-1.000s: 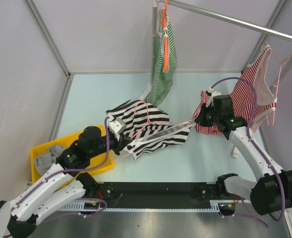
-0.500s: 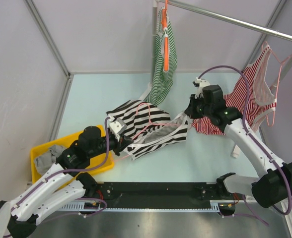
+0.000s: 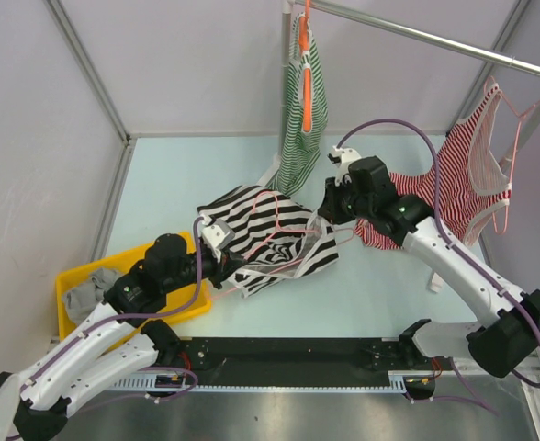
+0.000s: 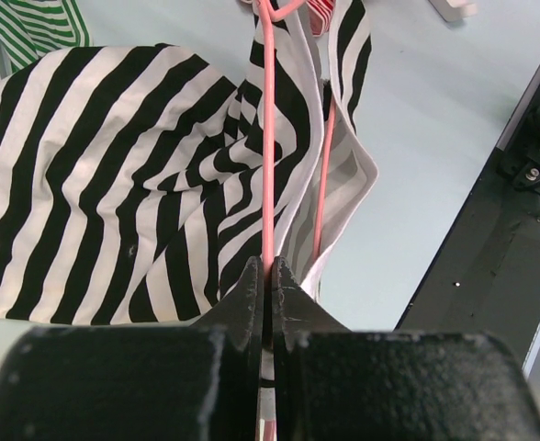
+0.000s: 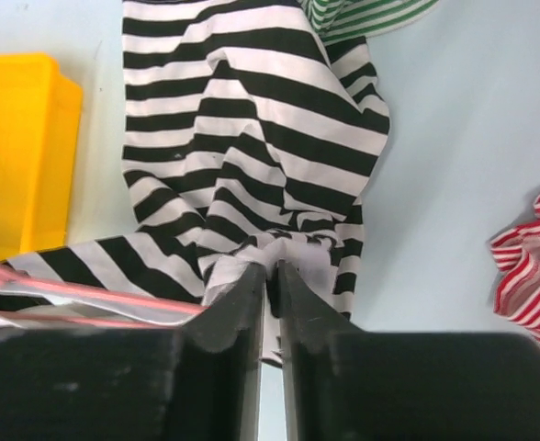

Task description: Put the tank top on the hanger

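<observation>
Nearest us, our left gripper stayed clamped on the hanger wire. The tank top lay bunched between the arms. At its 3 o'clock our right gripper, pinching the hem, had swept toward 9 o'clock, which we judged was drawing fabric onto the hanger.

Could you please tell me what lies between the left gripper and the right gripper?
In the top view, the bunched tank top fills that stretch; the left wrist view shows the wire of the hanger running along it.
</observation>
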Robot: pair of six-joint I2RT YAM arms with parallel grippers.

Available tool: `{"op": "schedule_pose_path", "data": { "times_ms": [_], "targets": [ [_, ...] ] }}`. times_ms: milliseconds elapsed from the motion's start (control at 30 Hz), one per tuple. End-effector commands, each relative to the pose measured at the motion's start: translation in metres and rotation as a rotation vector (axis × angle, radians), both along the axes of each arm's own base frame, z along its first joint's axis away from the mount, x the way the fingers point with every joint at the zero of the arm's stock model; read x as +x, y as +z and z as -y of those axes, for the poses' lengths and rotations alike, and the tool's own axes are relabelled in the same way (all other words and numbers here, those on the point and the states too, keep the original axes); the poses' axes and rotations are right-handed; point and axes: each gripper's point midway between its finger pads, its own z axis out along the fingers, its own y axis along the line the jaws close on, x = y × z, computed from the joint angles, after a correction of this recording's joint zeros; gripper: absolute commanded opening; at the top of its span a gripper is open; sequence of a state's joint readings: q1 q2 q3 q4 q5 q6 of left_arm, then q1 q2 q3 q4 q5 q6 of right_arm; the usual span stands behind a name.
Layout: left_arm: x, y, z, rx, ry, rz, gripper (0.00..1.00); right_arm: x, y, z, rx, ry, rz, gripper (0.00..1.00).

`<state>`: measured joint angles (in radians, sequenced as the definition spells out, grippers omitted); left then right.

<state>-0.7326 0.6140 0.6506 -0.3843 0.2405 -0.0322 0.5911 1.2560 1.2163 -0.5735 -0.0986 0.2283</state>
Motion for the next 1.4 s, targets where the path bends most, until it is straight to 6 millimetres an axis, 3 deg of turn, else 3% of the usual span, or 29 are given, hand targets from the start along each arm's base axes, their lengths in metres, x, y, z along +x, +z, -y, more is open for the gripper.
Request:
{"op": "schedule_pose_path", "data": {
  "times_ms": [0,100,200,400,600,800,933,1067,1267,1367],
  "targets": [
    [-0.001,0.013,0.003,-0.031,-0.027,0.05,0.0,0.005,-0.002,-0.004,-0.016,0.011,-0.018,0.33],
    [-0.003,0.014,0.003,-0.039,-0.034,0.055,0.0,0.005,0.002,-0.004,-0.001,0.042,-0.019,0.72],
    [-0.006,0.017,0.004,-0.053,-0.055,0.063,0.0,0.006,0.019,0.006,0.021,0.073,0.019,0.84],
    [-0.013,0.027,0.005,-0.082,-0.088,0.093,0.0,-0.011,0.059,0.023,0.057,0.215,0.136,0.85],
    [-0.026,0.04,0.006,-0.132,-0.144,0.129,0.0,-0.063,0.084,0.019,0.1,0.47,0.253,0.87],
    [-0.036,0.051,0.009,-0.154,-0.204,0.131,0.0,-0.101,0.071,0.028,0.032,0.636,0.257,0.91],
    [-0.04,0.059,0.011,-0.145,-0.248,0.158,0.0,-0.102,0.062,0.04,-0.055,0.595,0.268,0.88],
    [-0.04,0.065,0.009,-0.148,-0.255,0.176,0.0,-0.113,0.052,0.041,-0.095,0.657,0.28,0.86],
    [-0.051,0.073,0.007,-0.173,-0.285,0.179,0.0,-0.12,0.022,0.042,-0.161,0.71,0.247,0.85],
    [-0.056,0.079,0.006,-0.192,-0.3,0.186,0.0,-0.115,0.015,0.043,-0.19,0.699,0.259,0.86]
  ]
}}
